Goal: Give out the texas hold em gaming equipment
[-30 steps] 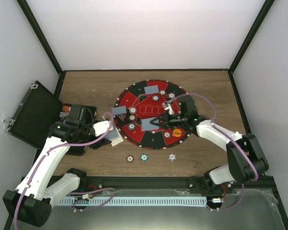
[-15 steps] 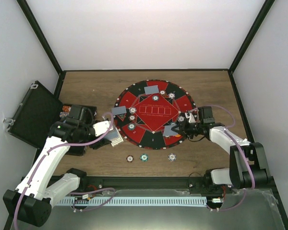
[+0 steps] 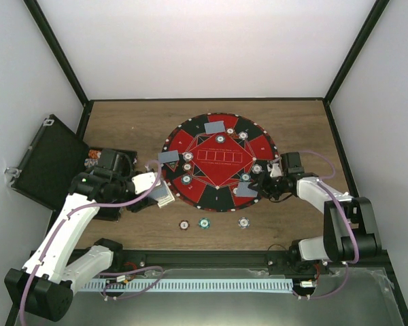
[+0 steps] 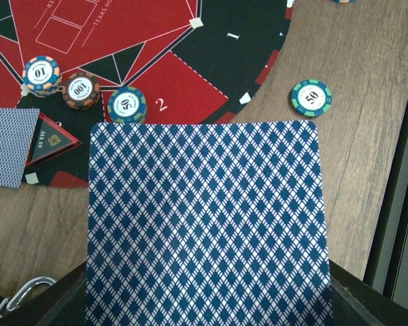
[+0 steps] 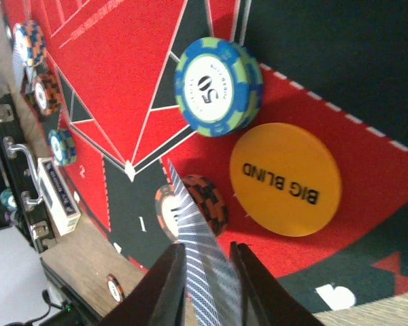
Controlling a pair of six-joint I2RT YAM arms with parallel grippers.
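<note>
My left gripper [image 3: 156,191] hangs at the round poker mat's [image 3: 217,157] left edge, shut on a stack of blue diamond-backed cards [image 4: 204,224] that hides its fingers in the left wrist view. My right gripper [image 3: 250,183] is low over the mat's right front part, opening around one card [image 5: 202,258] still edge-on between its fingers. Just beyond its tips lie an orange BIG BLIND disc [image 5: 285,178], a blue-green 50 chip [image 5: 214,85] and an orange-black chip [image 5: 207,202] partly behind the card. Two dealt cards [image 3: 214,127] [image 3: 168,157] and several chips [image 3: 187,168] lie on the mat.
Three chips [image 3: 183,224] [image 3: 203,222] [image 3: 243,221] lie on the wood in front of the mat. The open black case [image 3: 47,159] stands at the left, behind my left arm. Black frame posts and white walls close in the table.
My right gripper has carried its card from the mat's middle to the right front part and lowered it near the orange disc. The left arm has not moved.
</note>
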